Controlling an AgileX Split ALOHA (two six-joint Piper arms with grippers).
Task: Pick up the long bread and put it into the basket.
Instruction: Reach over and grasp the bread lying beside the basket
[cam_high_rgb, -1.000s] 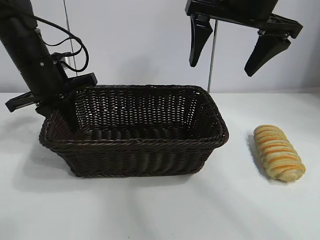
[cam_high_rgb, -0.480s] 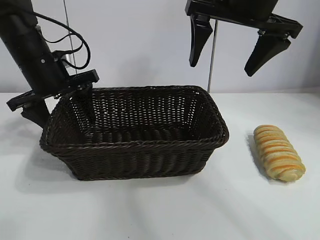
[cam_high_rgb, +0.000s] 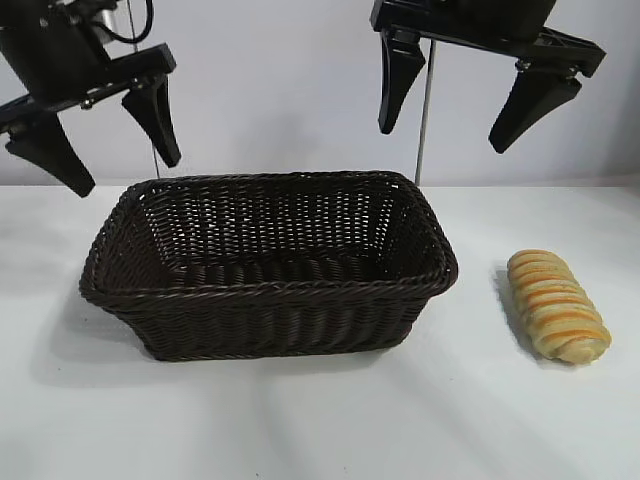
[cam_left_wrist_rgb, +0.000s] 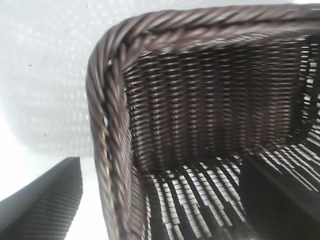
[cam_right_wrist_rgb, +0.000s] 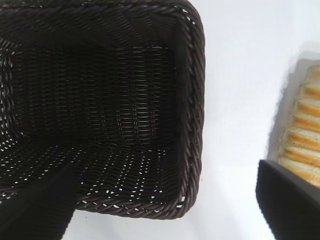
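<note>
The long bread, golden with orange-brown stripes, lies on the white table to the right of the basket. The basket, dark brown wicker, has nothing in it. My left gripper hangs open in the air above the basket's left end and touches nothing. In the left wrist view the basket's corner rim lies below, between the fingers. My right gripper hangs open high over the basket's right end. In the right wrist view the basket's rim and one end of the long bread show.
White tabletop surrounds the basket and the bread. A thin vertical rod stands behind the basket against the pale back wall.
My left gripper, which was down at the basket's left rim with a finger inside, has opened and risen above the basket. The right arm and the bread have not moved.
</note>
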